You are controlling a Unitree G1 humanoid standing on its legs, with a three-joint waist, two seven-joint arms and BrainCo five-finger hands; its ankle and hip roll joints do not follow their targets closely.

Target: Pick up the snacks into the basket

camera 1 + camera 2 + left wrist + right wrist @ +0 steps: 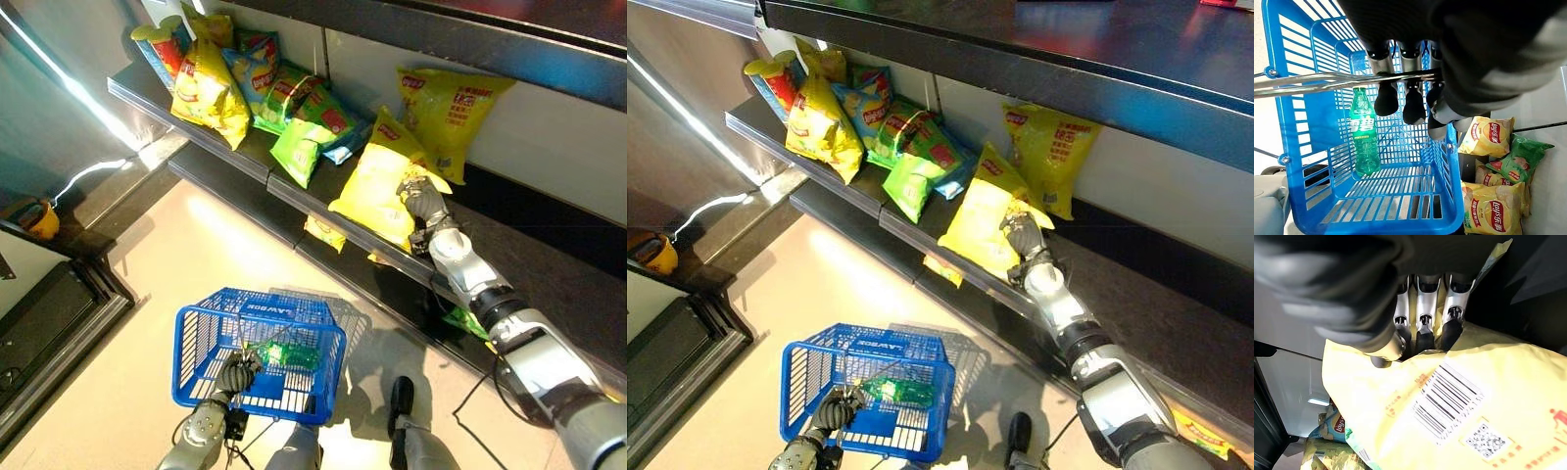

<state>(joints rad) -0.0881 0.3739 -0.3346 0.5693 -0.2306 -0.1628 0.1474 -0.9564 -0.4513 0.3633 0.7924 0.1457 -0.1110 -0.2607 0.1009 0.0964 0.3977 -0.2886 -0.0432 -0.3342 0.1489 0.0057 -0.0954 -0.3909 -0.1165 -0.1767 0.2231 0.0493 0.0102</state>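
Note:
My right hand [423, 202] is up at the shelf, its fingers [1422, 335] and thumb pinching the top edge of a yellow chip bag [377, 196] that lies at the shelf's front edge; the bag's barcode side [1449, 401] faces the wrist. More snack bags, yellow [208, 90], green [299, 147] and blue, lie further left on the shelf, and another yellow bag [449, 113] leans on the back wall. Lower down my left hand [236, 374] is curled round the metal handle [1327, 81] of a blue basket [196, 338]. A green bottle [1364, 129] lies inside the basket.
A dark shelf edge [323, 211] runs diagonally, with a lower shelf [392, 294] under it holding a small yellow bag [323, 233] and a green one [465, 321]. A higher shelf [1019, 59] overhangs. A yellow object [41, 217] sits at the far left by a dark platform.

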